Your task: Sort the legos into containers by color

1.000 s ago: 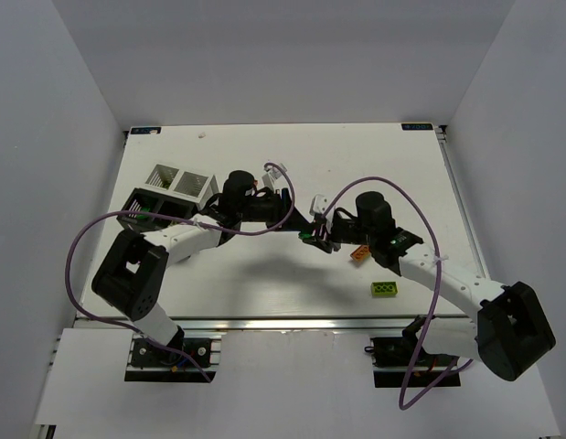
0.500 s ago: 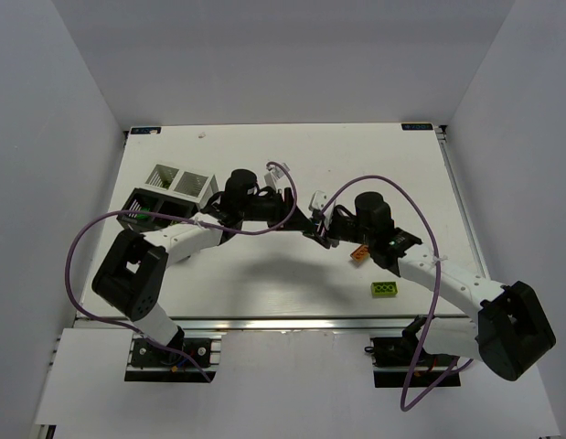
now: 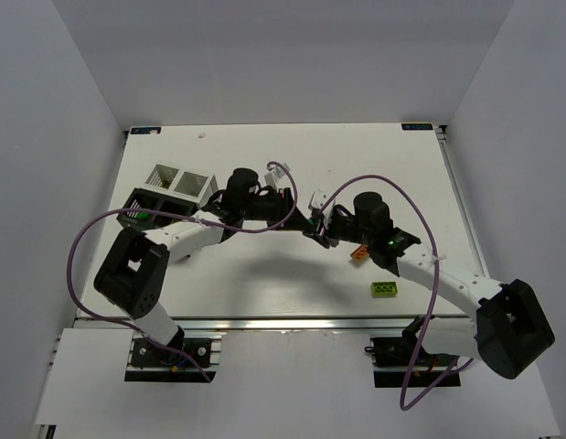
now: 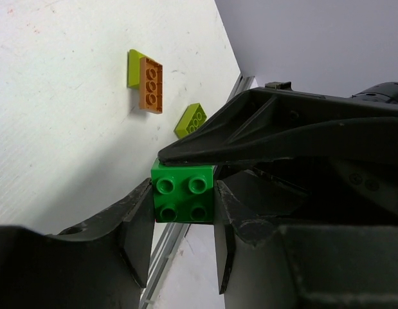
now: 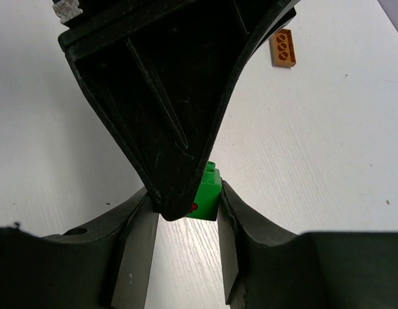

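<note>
Handover, mid-worktop (image 3: 264, 283), held off the surface.

- Green brick (image 4: 182, 191) sits between both hands.
- Left hand (image 4: 182, 212): clamped on the brick's two smooth sides, right at the fingertips.
- Right hand (image 5: 184, 206): looks clamped on the same brick. One pad is flat against it, the other side is partly hidden behind a left finger.
- Loose orange brick (image 4: 150, 84) and lime brick (image 4: 191, 120) lie well apart from the hands.
- White box (image 3: 180, 182) and black box (image 3: 141, 210) are far left.

Risks, as I judge them:
1. Either arm pulling away while both hands grip would twist the brick out or strain the fingers.
2. The left hold is shallow, so if the right lets go the brick may pivot and drop.
3. The fingers are interleaved, and a careless retreat could knock the brick loose.
</note>
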Tool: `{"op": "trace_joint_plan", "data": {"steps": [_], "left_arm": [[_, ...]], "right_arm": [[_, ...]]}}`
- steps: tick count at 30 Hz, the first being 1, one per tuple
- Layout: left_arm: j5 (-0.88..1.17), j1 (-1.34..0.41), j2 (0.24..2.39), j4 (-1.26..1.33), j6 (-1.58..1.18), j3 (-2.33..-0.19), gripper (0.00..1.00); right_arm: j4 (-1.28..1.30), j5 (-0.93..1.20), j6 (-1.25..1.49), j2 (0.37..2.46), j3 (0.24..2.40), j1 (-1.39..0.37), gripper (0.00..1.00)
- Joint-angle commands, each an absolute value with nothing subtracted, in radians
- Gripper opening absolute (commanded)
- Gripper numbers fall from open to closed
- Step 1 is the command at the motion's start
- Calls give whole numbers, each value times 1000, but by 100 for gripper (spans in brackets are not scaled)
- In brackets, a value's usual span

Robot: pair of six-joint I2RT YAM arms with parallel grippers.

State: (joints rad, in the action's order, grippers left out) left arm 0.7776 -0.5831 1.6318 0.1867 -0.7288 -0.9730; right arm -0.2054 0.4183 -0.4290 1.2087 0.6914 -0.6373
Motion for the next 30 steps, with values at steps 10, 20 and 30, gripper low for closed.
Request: {"op": "trace_joint_plan", "data": {"steps": [10, 20, 30], "left_arm": [[588, -474, 1523, -180, -520, -1121, 0], [135, -132, 1292, -394, -419, -1184, 0], [-169, 138, 1210, -466, -348, -1094, 0]], "right_arm": [[-255, 353, -419, 1190, 721, -637, 89], [-135, 465, -446, 1143, 761, -637, 58], [-74, 541, -414, 1051, 770, -634, 0]]}}
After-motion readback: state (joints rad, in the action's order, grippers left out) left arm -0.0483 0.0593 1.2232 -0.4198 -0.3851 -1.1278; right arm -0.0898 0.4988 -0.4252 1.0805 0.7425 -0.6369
